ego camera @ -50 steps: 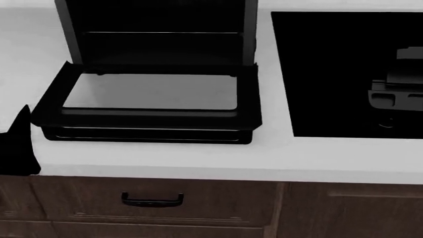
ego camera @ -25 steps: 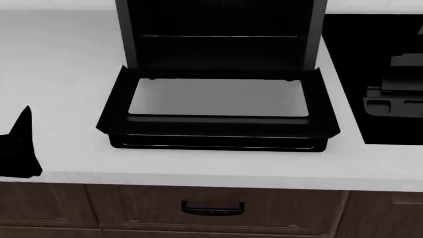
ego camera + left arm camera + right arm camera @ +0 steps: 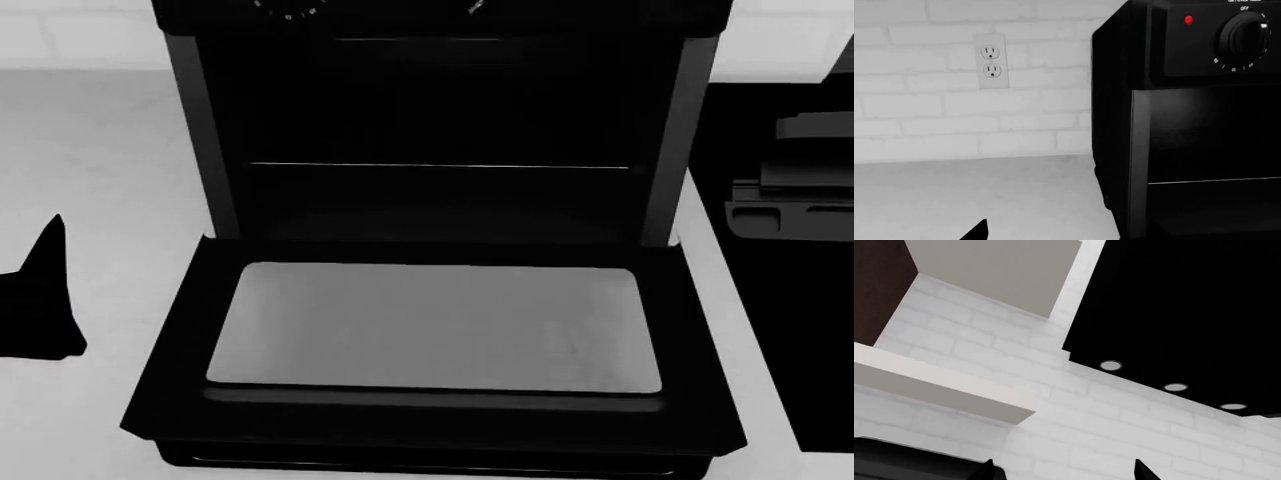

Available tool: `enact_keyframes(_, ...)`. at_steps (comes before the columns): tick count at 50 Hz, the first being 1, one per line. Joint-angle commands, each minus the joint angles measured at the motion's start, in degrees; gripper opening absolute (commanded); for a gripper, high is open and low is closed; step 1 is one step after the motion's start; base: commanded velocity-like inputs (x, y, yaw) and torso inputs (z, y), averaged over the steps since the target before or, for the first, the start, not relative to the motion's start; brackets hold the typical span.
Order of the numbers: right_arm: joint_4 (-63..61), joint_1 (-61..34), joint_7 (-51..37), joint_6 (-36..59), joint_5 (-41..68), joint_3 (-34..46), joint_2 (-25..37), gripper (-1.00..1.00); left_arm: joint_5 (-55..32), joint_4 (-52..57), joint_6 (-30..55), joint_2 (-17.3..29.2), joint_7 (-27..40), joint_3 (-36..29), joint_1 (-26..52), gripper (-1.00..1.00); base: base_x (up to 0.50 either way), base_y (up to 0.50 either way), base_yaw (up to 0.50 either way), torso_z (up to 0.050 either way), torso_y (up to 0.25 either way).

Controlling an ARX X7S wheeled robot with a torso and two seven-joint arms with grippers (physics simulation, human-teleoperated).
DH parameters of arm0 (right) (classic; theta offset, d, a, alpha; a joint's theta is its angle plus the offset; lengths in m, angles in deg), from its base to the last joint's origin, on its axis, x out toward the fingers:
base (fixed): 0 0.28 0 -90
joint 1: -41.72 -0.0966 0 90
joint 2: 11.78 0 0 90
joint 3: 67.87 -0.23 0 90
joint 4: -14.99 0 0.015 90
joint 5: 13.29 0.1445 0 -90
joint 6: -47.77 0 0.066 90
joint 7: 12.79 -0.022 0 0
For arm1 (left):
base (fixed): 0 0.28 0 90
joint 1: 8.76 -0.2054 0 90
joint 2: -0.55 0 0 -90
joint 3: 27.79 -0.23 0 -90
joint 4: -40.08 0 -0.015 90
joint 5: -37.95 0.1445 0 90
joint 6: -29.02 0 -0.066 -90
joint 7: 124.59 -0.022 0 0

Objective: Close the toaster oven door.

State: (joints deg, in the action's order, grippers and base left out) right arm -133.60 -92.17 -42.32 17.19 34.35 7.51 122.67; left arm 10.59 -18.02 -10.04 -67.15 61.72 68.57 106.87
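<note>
The toaster oven (image 3: 441, 100) fills the middle of the head view, with its dials at the top edge and a wire rack (image 3: 441, 165) inside. The toaster oven door (image 3: 434, 328) is open and lies flat toward me, grey glass up, its bar handle (image 3: 427, 460) at the near edge. My left gripper (image 3: 40, 300) hovers over the counter left of the door, apart from it. In the left wrist view both fingertips show, set wide, beside the oven's side (image 3: 1114, 125). My right gripper (image 3: 794, 190) is over the cooktop, open and empty, as its own view shows (image 3: 1066, 471).
White counter (image 3: 94, 150) runs left of the oven. A flat black cooktop (image 3: 801, 330) lies to the right. A brick wall with an outlet (image 3: 991, 61) stands behind. The right wrist view looks up at wall cabinets (image 3: 987, 265) and a black hood (image 3: 1187, 305).
The head view has shifted and come closer: the oven went from upper left to centre and now fills the frame. The cabinet drawer front has dropped out of view. The door stays open.
</note>
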Motion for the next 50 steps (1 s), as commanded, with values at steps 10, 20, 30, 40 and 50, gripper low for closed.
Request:
enact_keyframes(10,0.03,-0.45,-2.81,-0.77,3.90,-0.60,1.36,1.00,0.04,-0.49,-2.34,0.23,-0.31,0.64,-1.20,1.00,0.20,0.00,0.00,0.000,0.002)
enact_keyframes(20,-0.38,-0.78,-4.35,-0.91,7.08,-2.07,2.89,1.00,26.21,-8.40,-36.99,18.63,-11.65,-13.43,-5.85,1.00,0.00,0.00,0.00,0.000,0.000)
enact_keyframes(30,-0.29,2.08,-4.76,-3.56,7.29,-3.22,4.11,1.00,44.72,-17.68,-56.29,32.79,-19.18,-25.17,-3.29,1.00,0.00,0.00,0.00,0.000,0.000)
enact_keyframes(40,-0.61,2.80,-6.74,-4.42,9.98,-4.10,5.76,1.00,57.78,-26.15,-67.49,36.70,-19.87,-31.27,2.16,1.00,0.00,0.00,0.00,0.000,0.000)
enact_keyframes(50,-0.58,4.08,-8.29,-6.28,11.17,-4.30,7.15,1.00,61.47,-28.28,-71.33,37.73,-21.63,-34.05,4.00,1.00,0.00,0.00,0.00,0.000,0.000)
